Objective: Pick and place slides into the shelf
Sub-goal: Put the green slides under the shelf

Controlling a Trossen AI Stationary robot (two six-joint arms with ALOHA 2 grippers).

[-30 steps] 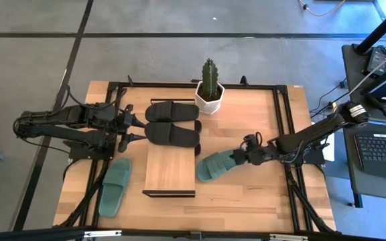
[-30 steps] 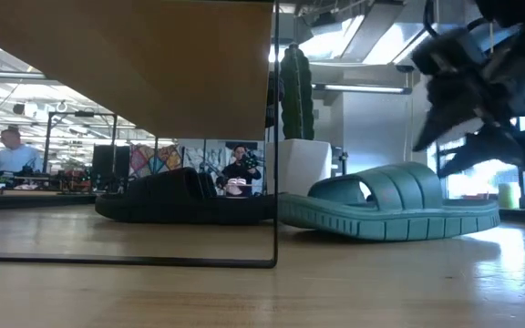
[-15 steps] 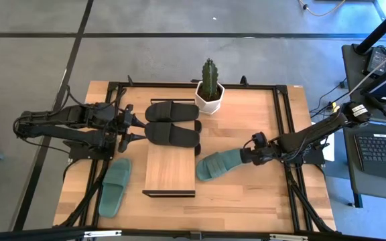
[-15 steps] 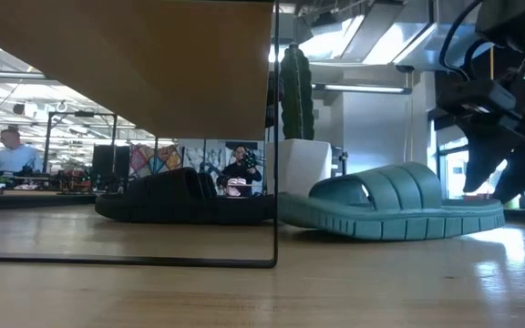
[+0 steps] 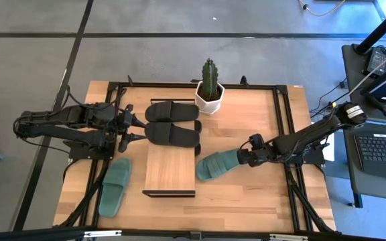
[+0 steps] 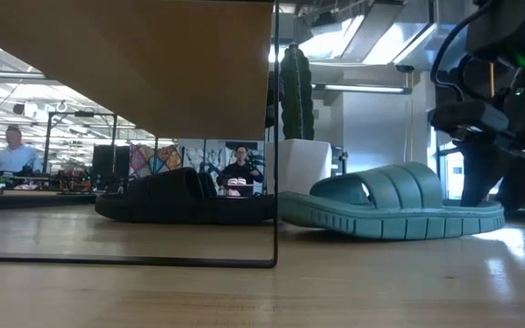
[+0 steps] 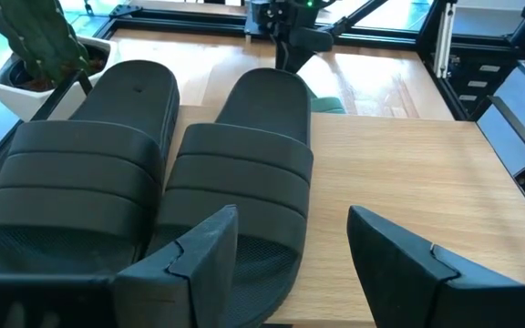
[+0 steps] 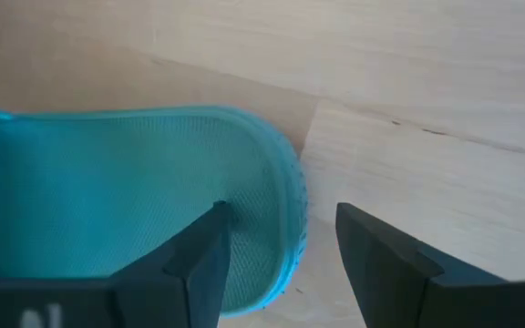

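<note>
The muted green foam slide sandal (image 5: 218, 165) lies flat at the low wooden-topped black-framed shelf's (image 5: 170, 170) three o'clock. It looks light, springy, grippy; its heel rim suits pinching. The right gripper (image 5: 241, 156) stands spread, empty, over that heel. The left gripper (image 5: 137, 129) waits spread at nine o'clock.

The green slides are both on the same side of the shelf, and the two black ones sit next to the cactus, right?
Not quite. The green slides lie on opposite sides of the shelf: one on its left, the other on its right by the right pincer. The high view shows this. The two black slides do sit next to the cactus.
</note>
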